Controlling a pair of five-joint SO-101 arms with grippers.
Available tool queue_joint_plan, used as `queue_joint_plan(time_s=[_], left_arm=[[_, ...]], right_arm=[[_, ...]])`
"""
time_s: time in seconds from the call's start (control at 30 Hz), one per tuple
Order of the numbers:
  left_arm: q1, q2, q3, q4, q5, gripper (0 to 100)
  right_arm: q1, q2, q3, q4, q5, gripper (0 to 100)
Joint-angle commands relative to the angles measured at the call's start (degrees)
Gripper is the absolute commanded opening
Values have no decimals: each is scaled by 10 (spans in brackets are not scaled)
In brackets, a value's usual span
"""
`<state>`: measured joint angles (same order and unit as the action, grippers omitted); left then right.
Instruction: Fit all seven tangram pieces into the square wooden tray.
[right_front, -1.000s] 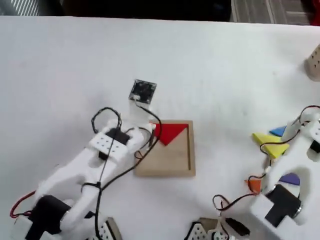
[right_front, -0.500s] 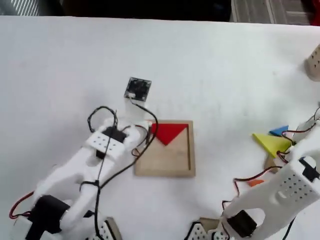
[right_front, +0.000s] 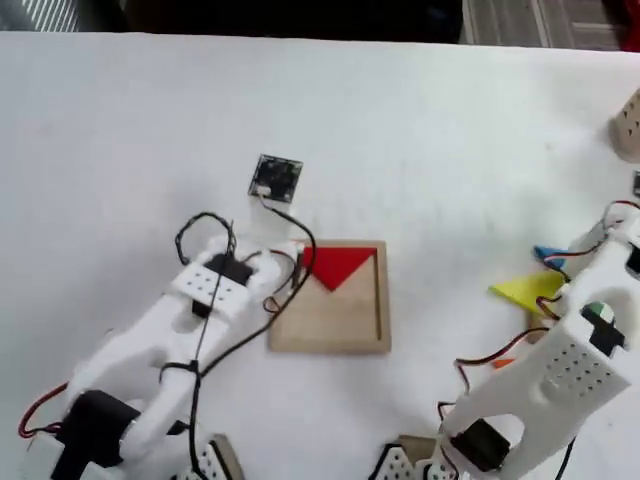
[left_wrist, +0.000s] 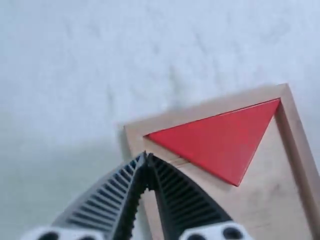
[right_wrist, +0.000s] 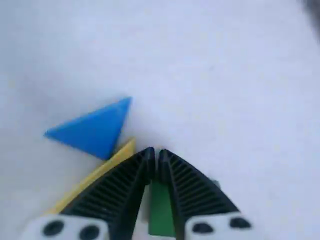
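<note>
"How much of the yellow triangle (right_front: 525, 289) does the high view give?"

"Part of it. The right arm (right_front: 565, 378) covers the rest. The blue piece (right_front: 548, 254) and the orange piece (right_front: 505, 363) show as slivers beside that arm."

"And the green piece (right_wrist: 161, 212)?"

"A strip behind the right hand (right_wrist: 155, 152); its shape cannot be told."

"The tray (right_front: 345, 325)?"

"Its left edge lies under the left arm (right_front: 205, 288), and in the left wrist view it runs off the picture's edge."
</note>
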<state>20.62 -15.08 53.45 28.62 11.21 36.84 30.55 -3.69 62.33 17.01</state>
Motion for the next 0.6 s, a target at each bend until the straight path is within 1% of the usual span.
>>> queue_joint_plan(time_s=[0.0,0.1,0.3,0.4,0.57], left_arm=[[-5,-23,-7,-11,4,24],[-5,-23,-7,-11,4,24],[-5,-23,-7,-11,4,24],[-5,-23,-7,-11,4,24],[-5,-23,-7,-11,4,24]], right_arm=[[-59,-58,41,12,-12,18],[-93,-95,80,11,-27,18],[-168,-154,150,10,-33,18],[-204,-177,171,10,-60,18],[-235,-233,194,15,-66,18]])
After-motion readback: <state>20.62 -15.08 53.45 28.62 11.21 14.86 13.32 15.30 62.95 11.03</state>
